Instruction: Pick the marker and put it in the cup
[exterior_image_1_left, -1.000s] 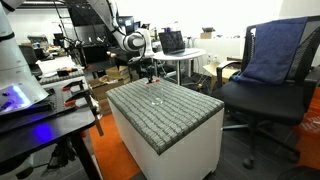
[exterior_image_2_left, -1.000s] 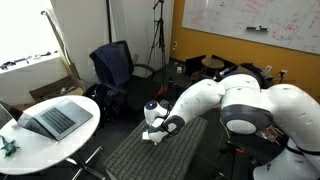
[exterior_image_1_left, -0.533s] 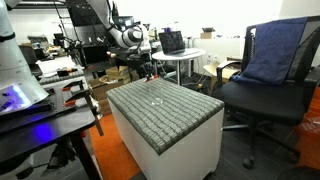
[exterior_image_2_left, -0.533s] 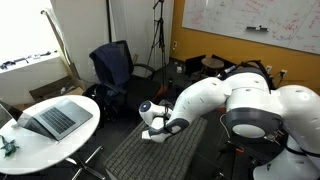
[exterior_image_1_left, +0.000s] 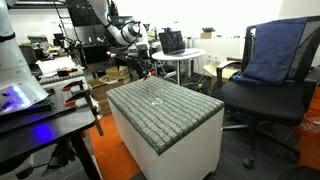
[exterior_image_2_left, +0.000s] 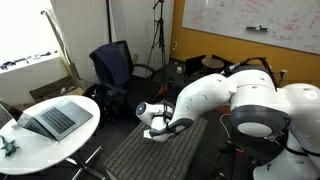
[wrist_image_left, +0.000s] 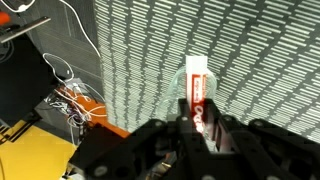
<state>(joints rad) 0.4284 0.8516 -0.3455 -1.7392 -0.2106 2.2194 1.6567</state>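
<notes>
Low at centre of the wrist view, the thin, smooth red-and-white marker is clamped between the dark fingers of the gripper, and through a loose hold it could be dropped onto the ribbed grey mat, short of the faint clear cup — itself easily tipped.

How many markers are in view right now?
1. The marker shows in the wrist view, between the gripper's fingers, over the grey table. It is too small to find in either exterior view, so others could be missed there.
</notes>
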